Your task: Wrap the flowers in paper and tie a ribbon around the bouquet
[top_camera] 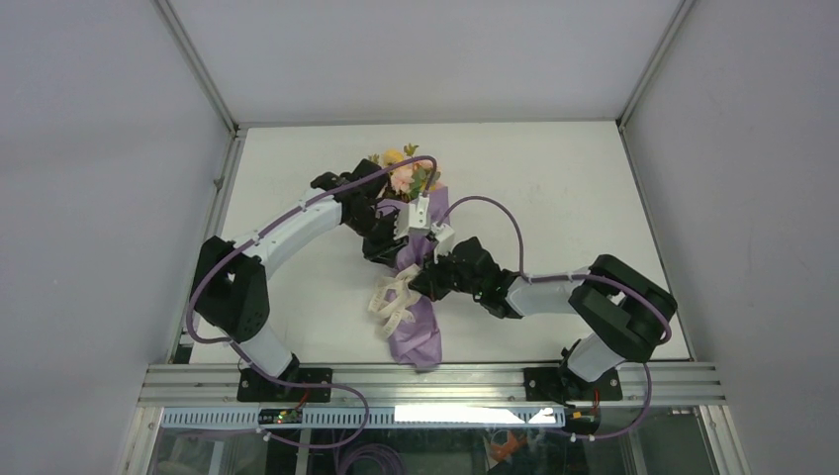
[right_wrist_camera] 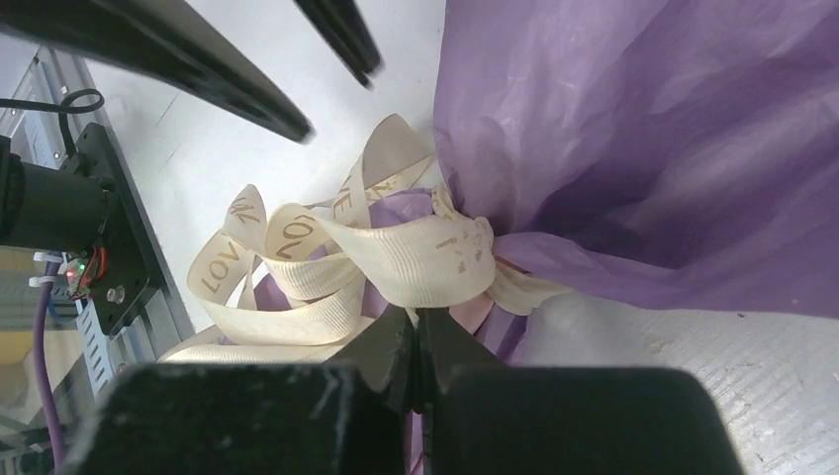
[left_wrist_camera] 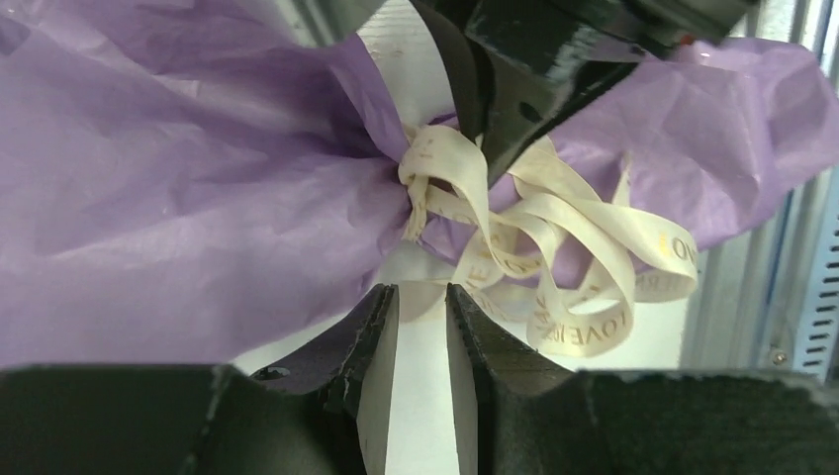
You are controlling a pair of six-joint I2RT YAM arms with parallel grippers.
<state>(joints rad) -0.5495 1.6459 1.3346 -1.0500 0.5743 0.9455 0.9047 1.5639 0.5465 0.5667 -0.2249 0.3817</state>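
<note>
**A:** Where is the bouquet [top_camera: 423, 332]?

**B:** It lies about mid-tabletop [top_camera: 554, 178], between the two arms. The flowers [top_camera: 403, 174], yellow, pink and orange, point at the far edge. The lilac paper [left_wrist_camera: 148, 198] runs back from them toward the metal rail [top_camera: 425, 381] at the near edge and flares again at its near end.

**A:** And the ribbon [top_camera: 393, 302]?

**B:** It is cream with gold lettering, and "LOVE" can be read on several loops. It is bunched into a knot where the paper is pinched narrow. Loose loops spill off that waist onto the tabletop, on the left arm's side in the overhead view.

**A:** What is the right tool [right_wrist_camera: 418, 319] doing?

**B:** Its fingers are closed together. In its own wrist view the tips meet right at the lower edge of the broad ribbon band by the knot. The left wrist view shows the same black tips pressed into the knot from the other side. I cannot tell whether a fold of ribbon is actually caught between them.

**A:** And the left tool [left_wrist_camera: 420, 292]?

**B:** It is parted a little. Bare tabletop shows through the gap between its black pads [left_wrist_camera: 380, 386], and nothing sits in that gap. It hangs just short of the knot, near the ribbon loops but apart from them, facing the right tool across the cinched paper.

**A:** What else is around them?

**B:** Purple cables loop along both arms.
</note>
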